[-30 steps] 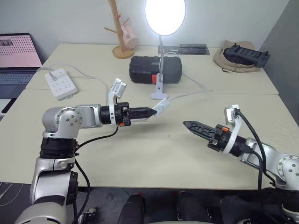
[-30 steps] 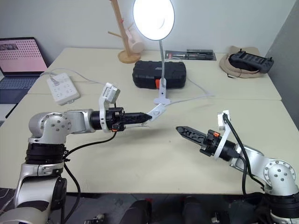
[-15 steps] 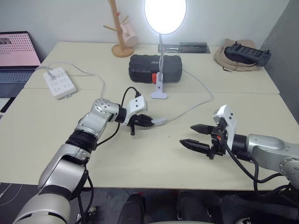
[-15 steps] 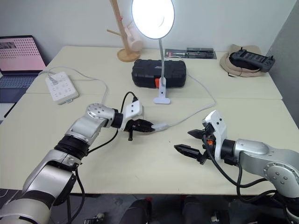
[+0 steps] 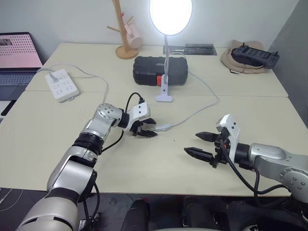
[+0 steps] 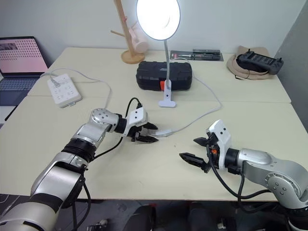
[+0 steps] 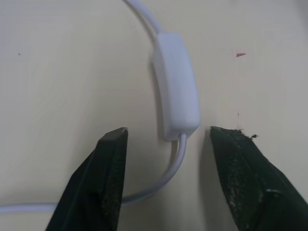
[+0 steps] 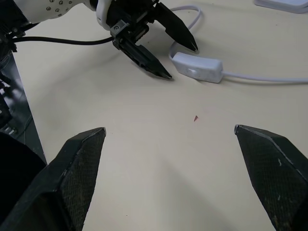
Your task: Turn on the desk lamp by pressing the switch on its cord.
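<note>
Since a moment ago, we are seeing our left gripper [image 7: 163,139] opening and letting go of the switch [image 7: 175,89], now lying on the table [image 5: 144,168] between its fingers. Our right gripper [image 5: 202,144] is waiting wide open, empty. We are judging the switch light, stiff and slippery; holding its long sides is best.
</note>
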Robot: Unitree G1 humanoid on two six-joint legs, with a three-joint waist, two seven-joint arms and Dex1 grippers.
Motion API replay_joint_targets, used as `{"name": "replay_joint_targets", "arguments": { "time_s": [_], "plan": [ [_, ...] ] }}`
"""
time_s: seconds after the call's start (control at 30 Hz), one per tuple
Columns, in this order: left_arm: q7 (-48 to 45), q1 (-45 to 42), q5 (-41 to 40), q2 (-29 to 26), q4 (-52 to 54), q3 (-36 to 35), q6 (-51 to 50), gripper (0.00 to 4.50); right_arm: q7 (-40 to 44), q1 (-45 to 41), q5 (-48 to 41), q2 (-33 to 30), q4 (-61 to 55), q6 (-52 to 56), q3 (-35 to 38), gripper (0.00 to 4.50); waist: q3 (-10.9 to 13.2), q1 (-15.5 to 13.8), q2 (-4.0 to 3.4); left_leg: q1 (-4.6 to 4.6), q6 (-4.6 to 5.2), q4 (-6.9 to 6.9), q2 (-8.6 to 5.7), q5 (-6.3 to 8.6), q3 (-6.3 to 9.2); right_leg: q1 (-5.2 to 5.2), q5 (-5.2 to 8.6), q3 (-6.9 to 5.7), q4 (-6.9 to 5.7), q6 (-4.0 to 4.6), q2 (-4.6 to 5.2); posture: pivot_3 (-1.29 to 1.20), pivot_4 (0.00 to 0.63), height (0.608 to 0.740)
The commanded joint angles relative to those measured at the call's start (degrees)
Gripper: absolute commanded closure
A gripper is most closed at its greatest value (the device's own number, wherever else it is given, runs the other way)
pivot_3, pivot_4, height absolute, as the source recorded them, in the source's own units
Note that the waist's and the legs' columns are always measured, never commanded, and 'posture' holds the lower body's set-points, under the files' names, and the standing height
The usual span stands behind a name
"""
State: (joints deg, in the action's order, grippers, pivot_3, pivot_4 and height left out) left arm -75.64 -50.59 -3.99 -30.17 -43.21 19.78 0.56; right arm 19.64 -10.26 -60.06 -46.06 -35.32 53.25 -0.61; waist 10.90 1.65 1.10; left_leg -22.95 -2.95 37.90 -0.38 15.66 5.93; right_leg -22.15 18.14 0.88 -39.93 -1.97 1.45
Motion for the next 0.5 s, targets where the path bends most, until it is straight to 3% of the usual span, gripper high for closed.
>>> {"name": "replay_joint_targets", "arguments": {
  "time_s": [0.03,0.13,0.5],
  "plan": [
    [-3.0,-1.4,-1.4,-3.6,3.2,-3.8,-2.2,0.61,1.3,0.3,0.5,0.1,-1.1,-0.5,2.4,0.0,0.0,0.2,0.0,0.01,0.0,0.0,0.01,0.0,0.01,0.0,0.0,0.0,0.0,0.0,-0.02,0.0,0.15,0.74],
    [-5.9,-0.7,-2.7,-7.2,7.1,-5.8,-5.8,0.01,3.1,1.1,0.7,-1.4,-1.4,-0.3,4.0,0.0,0.0,0.2,0.0,0.01,0.0,-0.01,0.03,0.0,0.03,-0.01,0.0,0.01,-0.01,0.01,-0.04,0.0,0.15,0.74],
    [-6.3,8.8,-6.9,-18.0,23.9,-13.5,-17.2,0.01,8.6,2.1,2.7,-5.6,0.6,-0.6,10.1,0.0,0.0,0.3,-0.01,0.08,0.0,-0.01,0.09,0.0,0.16,0.01,-0.01,0.05,-0.03,0.02,-0.02,0.0,0.15,0.74]
  ]
}}
